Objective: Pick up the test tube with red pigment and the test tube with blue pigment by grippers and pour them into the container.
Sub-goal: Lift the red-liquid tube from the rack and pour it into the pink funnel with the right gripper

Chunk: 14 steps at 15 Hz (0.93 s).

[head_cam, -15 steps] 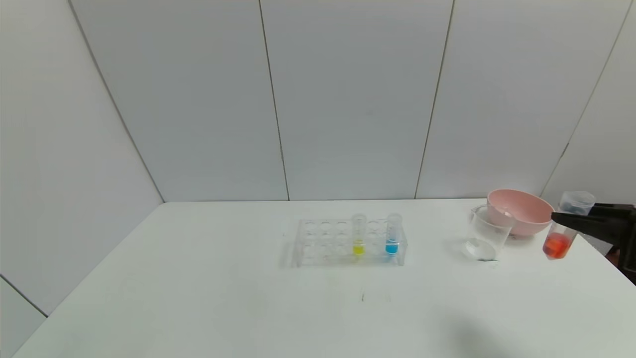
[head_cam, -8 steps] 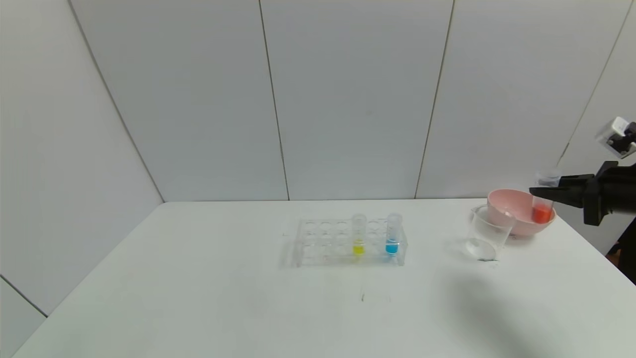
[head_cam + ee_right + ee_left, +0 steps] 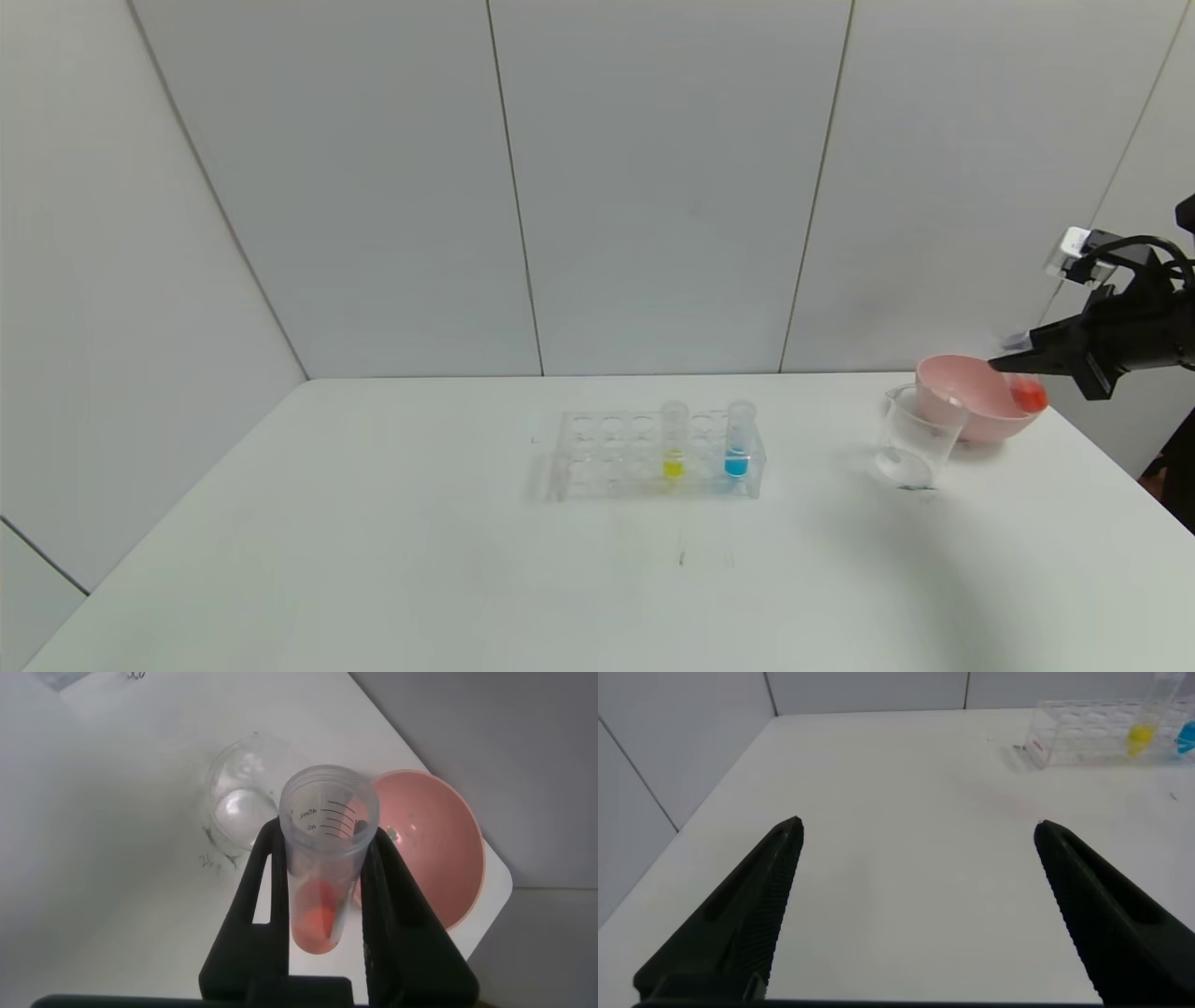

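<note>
Nearest you, your left gripper (image 3: 915, 905) hangs over the bare near-left table (image 3: 373, 560) (jaws spread wide, holding nothing). Farther in, at mid-table, one clear rack (image 3: 653, 455) holds two tubes: one yellow tube (image 3: 673, 441) and the test tube with blue pigment (image 3: 738, 439), both upright. To the right stands one container (image 3: 915, 437), and just behind it one pink bowl (image 3: 976, 399). Your right gripper (image 3: 327, 882) is clamped on the test tube with red pigment (image 3: 322, 873), held in the air above the bowl's right side.
</note>
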### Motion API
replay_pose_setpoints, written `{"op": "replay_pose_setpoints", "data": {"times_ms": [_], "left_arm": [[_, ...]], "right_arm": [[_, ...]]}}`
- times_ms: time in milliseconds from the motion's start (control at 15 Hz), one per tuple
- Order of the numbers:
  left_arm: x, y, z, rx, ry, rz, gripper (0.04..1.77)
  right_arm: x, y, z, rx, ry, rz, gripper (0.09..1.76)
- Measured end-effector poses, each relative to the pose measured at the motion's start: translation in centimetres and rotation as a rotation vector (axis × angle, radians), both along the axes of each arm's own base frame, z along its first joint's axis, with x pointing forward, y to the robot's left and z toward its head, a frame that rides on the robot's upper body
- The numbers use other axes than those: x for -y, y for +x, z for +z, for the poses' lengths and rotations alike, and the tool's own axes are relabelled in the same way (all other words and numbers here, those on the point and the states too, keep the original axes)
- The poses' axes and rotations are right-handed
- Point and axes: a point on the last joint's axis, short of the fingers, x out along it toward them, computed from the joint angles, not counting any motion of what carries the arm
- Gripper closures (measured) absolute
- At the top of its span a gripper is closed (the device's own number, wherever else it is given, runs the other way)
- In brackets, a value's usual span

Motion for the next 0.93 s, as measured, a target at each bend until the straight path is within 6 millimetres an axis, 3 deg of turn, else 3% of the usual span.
{"op": "replay_pose_setpoints", "data": {"times_ms": [467, 933], "left_arm": [[0.0, 0.0, 0.0, 0.000, 0.000, 0.000, 0.05], [0.0, 0.0, 0.0, 0.000, 0.000, 0.000, 0.05]], "right_arm": [[-0.2, 0.0, 2.4, -0.231, -0.136, 0.020, 1.34], [-1.7, 2.3, 0.7, -0.280, -0.302, 0.012, 1.34]]}}
